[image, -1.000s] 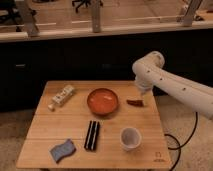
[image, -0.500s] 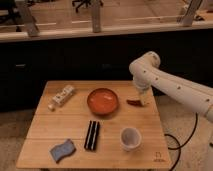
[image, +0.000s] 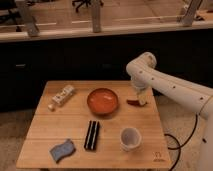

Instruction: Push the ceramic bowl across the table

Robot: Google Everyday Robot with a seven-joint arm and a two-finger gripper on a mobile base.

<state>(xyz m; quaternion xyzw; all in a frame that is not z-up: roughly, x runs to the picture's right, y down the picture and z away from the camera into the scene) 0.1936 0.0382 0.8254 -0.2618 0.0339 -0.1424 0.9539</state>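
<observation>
Bowl (image: 102, 100): mid-table (image: 65, 125), toward the far edge. Glazed ceramic, so judged rigid, fairly heavy, slick and chippable; should slide readily on wood. Best contact is low on the outer wall, not the rim.

Gripper (image: 141, 97): near the table's right edge, beside the bowl, not touching; spread or pressed together, cannot tell.

Versus one second earlier: bowl unmoved; arm (image: 170, 87) elbow slightly nearer the bowl.

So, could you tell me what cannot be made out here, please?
Camera view: base of the arm, cut off by the right edge.
Camera view: small red thing right of the ceramic bowl, partly covered by the gripper there.
Camera view: whether the gripper is spread or pressed together.
Camera view: legs of the table, hidden below its top.
</observation>
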